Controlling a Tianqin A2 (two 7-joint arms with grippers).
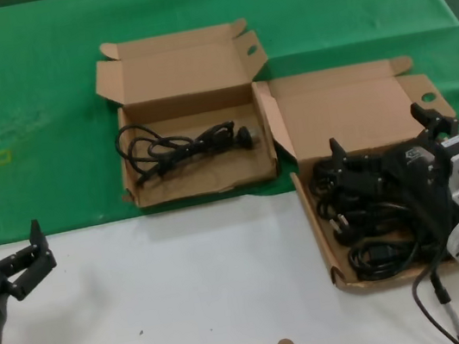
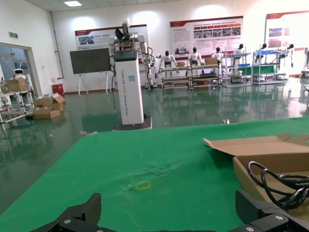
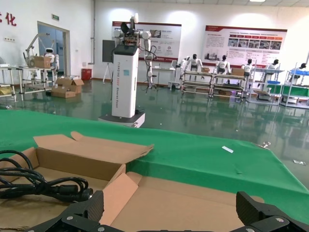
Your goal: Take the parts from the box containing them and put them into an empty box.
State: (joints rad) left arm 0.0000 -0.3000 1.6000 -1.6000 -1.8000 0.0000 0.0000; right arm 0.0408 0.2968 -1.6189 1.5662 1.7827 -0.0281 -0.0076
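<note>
On the desk (image 1: 186,283), partly covered by a green cloth (image 1: 30,125), two open boxes are seen. One cord (image 1: 177,145) is already laid in the left box (image 1: 200,181); several cords (image 1: 378,227) are left in the right box (image 1: 337,273). The right pincer (image 1: 382,143) is held wide over them, gripping nothing. The left pincer (image 1: 29,256) is parked wide near the desk's edge.
</note>
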